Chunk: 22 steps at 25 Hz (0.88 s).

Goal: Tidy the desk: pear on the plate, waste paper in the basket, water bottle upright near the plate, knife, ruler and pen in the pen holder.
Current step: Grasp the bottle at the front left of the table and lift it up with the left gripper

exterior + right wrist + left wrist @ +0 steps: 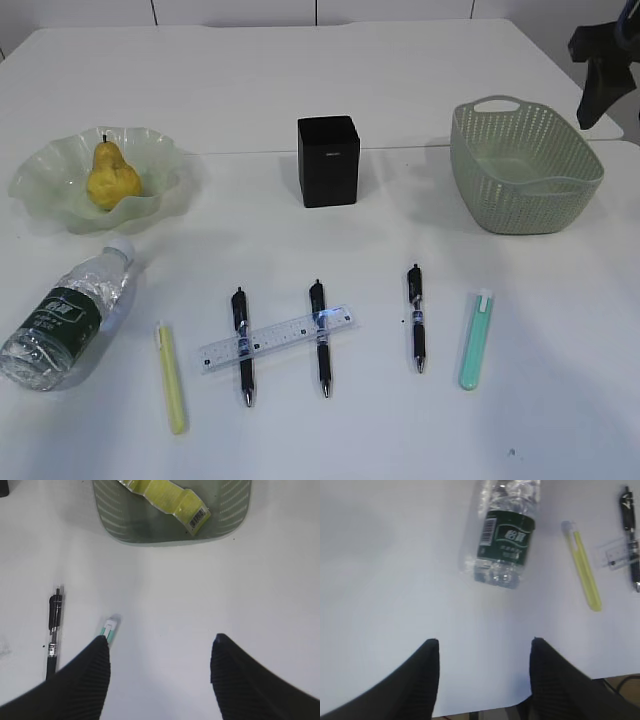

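Pear [111, 177] is sitting inside the wavy green plate [45, 190] at the far left of the white table [400, 90], with its dark stem pointing up. Just in front of the plate, the water bottle [67, 315] is lying on its side, its white cap pointing toward the plate. Next to the bottle, a yellow utility knife is lying flat. The clear ruler [277, 338] is resting across two black pens [243, 346] [320, 338], and a third black pen [416, 318] is lying a little to the right. Beside that pen, a mint green utility knife [476, 339] is lying flat. The black pen holder [327, 160] is standing upright in the middle of the table. The green basket [522, 163] is sitting at the far right, and the waste paper [165, 496] is lying inside it. The left gripper [484, 641] is hanging over bare table near the bottle with its fingers spread apart, pinching nothing. The right gripper [159, 639] is hanging between the basket and the knife with its fingers spread apart too, and one finger [80, 680] is covering part of the knife in the right wrist view.
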{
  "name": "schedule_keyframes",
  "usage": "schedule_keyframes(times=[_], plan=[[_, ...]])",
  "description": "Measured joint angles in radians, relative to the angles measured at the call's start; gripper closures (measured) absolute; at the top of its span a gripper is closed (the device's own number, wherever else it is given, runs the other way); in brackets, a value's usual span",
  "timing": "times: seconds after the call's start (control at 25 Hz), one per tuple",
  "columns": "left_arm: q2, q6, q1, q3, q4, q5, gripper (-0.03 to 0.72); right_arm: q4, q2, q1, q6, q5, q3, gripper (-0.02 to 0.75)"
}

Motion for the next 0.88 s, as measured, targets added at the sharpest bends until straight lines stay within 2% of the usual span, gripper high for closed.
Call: schedule_keyframes(times=[0.12,0.28,0.68,0.76,0.88], plan=[[0.047,0.035,0.0,-0.006,-0.067,0.0,0.287,0.0,-0.023,0.0,-0.002,-0.002,0.023,0.239],[0.137,0.058,0.0,-0.053,-0.092,0.0,0.287,0.005,-0.046,0.0,-0.002,-0.002,0.068,0.239],[0.38,0.111,-0.002,-0.328,-0.096,0.0,0.287,0.028,-0.055,0.0,-0.005,-0.002,0.082,0.239],[0.419,0.123,-0.015,-0.37,-0.094,0.0,0.287,0.035,-0.055,0.0,-0.005,-0.002,0.082,0.239],[0.478,0.142,-0.07,-0.402,-0.063,-0.001,0.286,0.041,-0.055,0.0,-0.005,-0.002,0.082,0.239]])
